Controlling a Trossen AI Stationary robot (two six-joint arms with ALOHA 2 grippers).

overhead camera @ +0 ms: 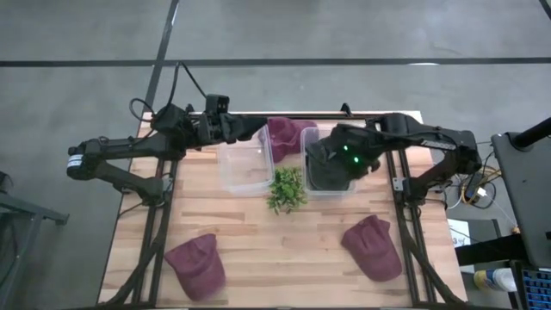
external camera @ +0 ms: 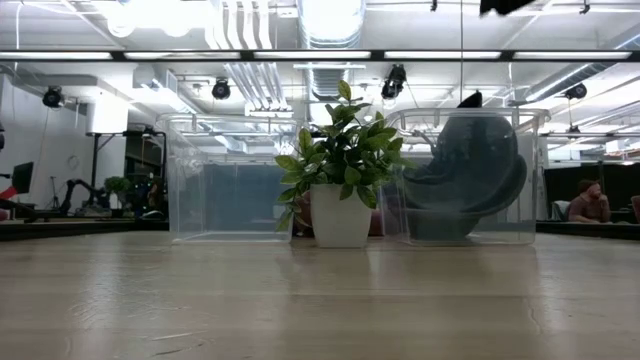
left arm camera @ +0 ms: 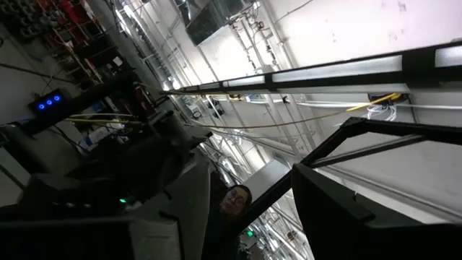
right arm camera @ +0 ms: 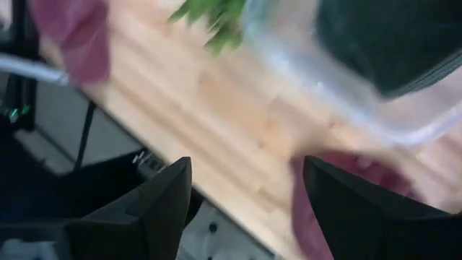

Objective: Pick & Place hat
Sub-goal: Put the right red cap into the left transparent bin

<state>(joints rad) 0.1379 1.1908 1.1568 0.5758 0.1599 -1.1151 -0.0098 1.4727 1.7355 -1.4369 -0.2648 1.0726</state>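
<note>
A dark grey hat (overhead camera: pixel 329 172) lies in the right clear bin (overhead camera: pixel 308 191); in the low view the dark grey hat (external camera: pixel 465 175) leans up against the right bin's wall (external camera: pixel 530 180). One maroon hat (overhead camera: pixel 287 136) rests on the table's far edge between the bins, another maroon hat (overhead camera: pixel 196 265) sits near left, and a third maroon hat (overhead camera: pixel 373 247) near right. My right gripper (right arm camera: pixel 245 173) hovers open above the right bin and touches nothing. My left gripper (overhead camera: pixel 247 132) is held high above the left bin's far rim.
The left clear bin (overhead camera: pixel 244 164) stands with nothing in it. A small potted plant (overhead camera: pixel 287 189) sits between the two bins, just in front of them. Bare wood (overhead camera: pixel 284 250) lies between the two near hats. A person (external camera: pixel 590 202) sits in the room beyond the table.
</note>
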